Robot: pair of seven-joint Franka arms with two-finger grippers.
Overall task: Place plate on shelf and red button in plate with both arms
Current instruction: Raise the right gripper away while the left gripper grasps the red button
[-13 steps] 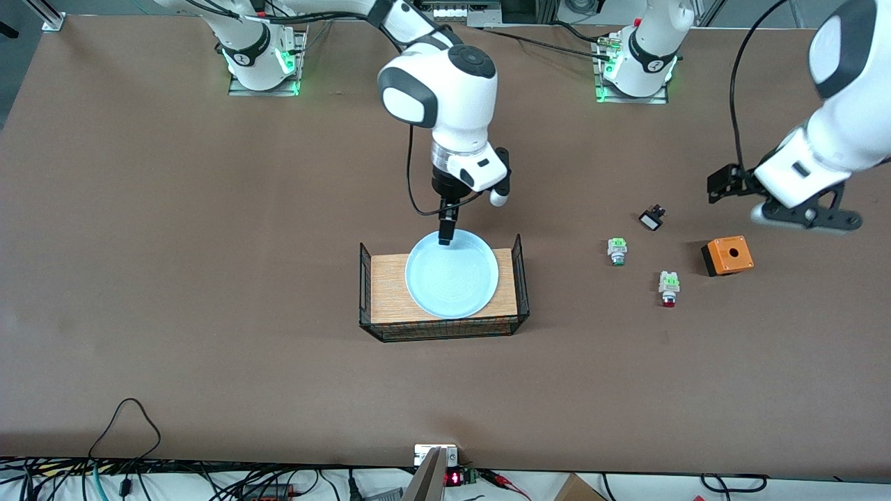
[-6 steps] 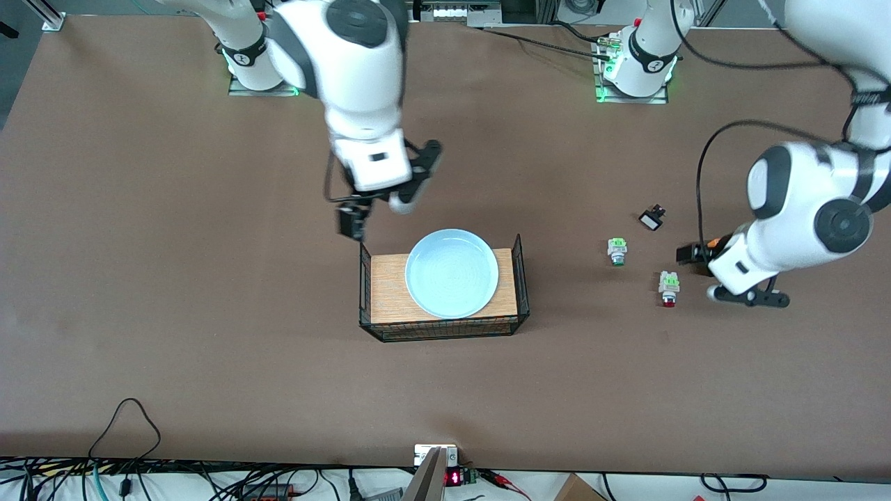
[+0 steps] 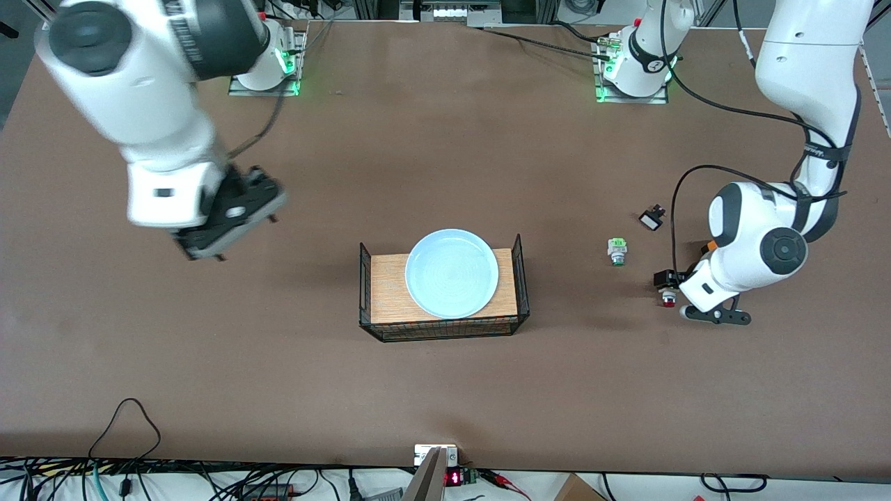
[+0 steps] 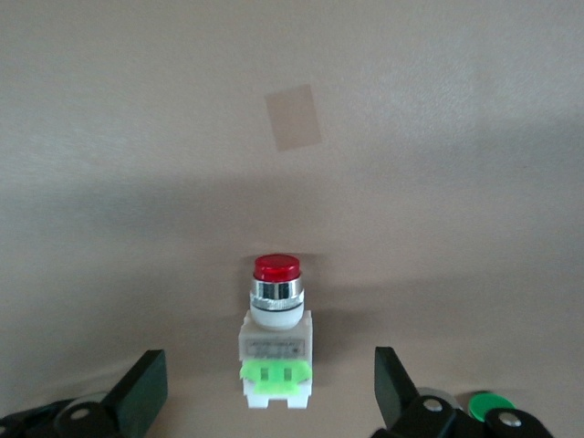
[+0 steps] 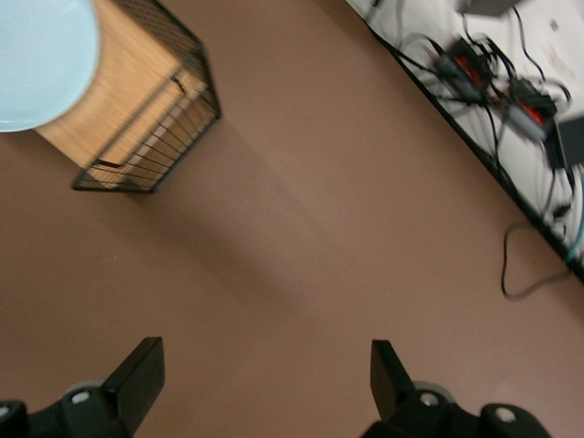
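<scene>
Brown table (image 3: 445, 139); left gripper (image 4: 265, 401) straddles red button (image 4: 276, 333).

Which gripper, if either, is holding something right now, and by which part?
Neither. The left gripper is open around the red button lying on the table, not touching it. The right gripper is open over bare table.

In the front view the left arm hides most of the red button (image 3: 668, 300) and the orange box (image 3: 710, 245).

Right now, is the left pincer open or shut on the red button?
Open. In the left wrist view the left pincer has its fingers spread wide, with the red button lying on the table between them, untouched.
</scene>
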